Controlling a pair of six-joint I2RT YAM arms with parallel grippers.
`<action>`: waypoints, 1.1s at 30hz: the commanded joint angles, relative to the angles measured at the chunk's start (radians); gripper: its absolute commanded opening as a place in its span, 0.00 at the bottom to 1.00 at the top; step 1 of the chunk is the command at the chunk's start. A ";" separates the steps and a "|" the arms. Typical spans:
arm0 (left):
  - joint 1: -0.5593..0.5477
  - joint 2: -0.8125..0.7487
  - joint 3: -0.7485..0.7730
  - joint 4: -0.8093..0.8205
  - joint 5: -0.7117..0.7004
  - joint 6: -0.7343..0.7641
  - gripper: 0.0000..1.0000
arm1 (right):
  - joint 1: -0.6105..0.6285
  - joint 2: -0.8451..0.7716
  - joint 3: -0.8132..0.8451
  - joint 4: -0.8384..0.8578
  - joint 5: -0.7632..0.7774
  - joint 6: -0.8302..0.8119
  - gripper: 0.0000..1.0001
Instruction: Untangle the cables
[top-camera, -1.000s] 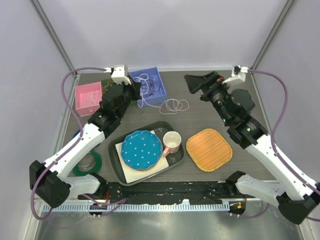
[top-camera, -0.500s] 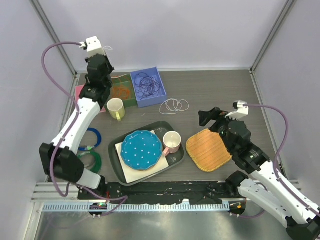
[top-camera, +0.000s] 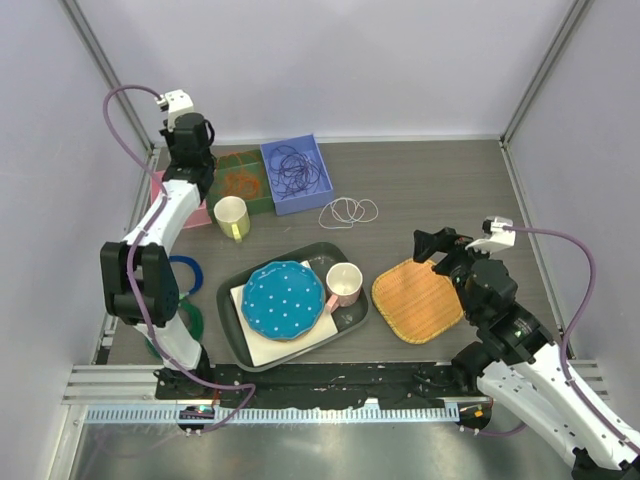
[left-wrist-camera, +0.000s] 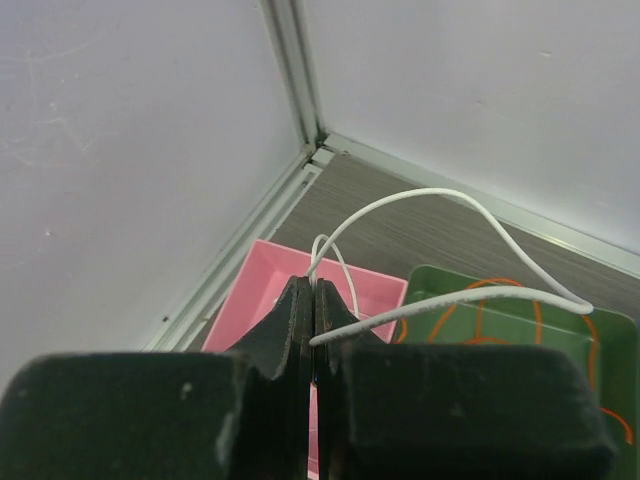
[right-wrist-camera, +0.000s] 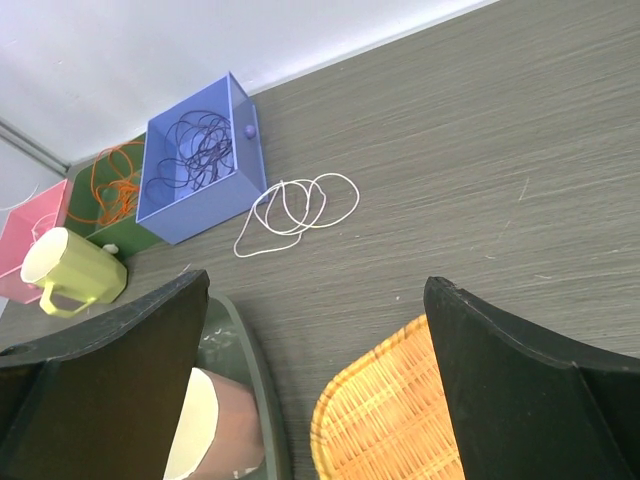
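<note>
In the last second my left arm has swung away from the blue plastic box and into the far left corner. The left gripper now hangs over the shallow pink box. Its jaws are pressed together on a thin white wire strand, which arches out from the pinch and trails over the green tray, where the curly orange cable lies.

The blue box looked to have white mixed in before; now I see only the dark purple cables there. I take that to mean the white strand has come free of that tangle, which is real progress.

My right arm has pulled back from the far right side. The right gripper sits high up near the far edge of the woven orange mat, with its jaws spread wide and nothing between them.

The loose white coil has not moved. It lies on the dark table just to the right of the blue box and touches nothing else.

The step in hand looks like dropping the held strand into the pink box. The trailing end needs watching, because it could drag across the orange cable and snag there. After that the coil on the table is left to sort.
</note>
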 joint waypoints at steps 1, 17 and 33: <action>0.053 0.032 0.034 0.077 -0.041 0.014 0.00 | 0.004 -0.018 -0.010 0.013 0.089 -0.027 0.95; 0.145 0.184 -0.010 0.136 -0.107 -0.064 0.25 | 0.003 -0.019 -0.015 0.010 0.117 -0.030 0.95; 0.137 -0.070 -0.084 -0.096 0.086 -0.483 1.00 | 0.003 -0.008 -0.012 0.003 0.090 -0.023 1.00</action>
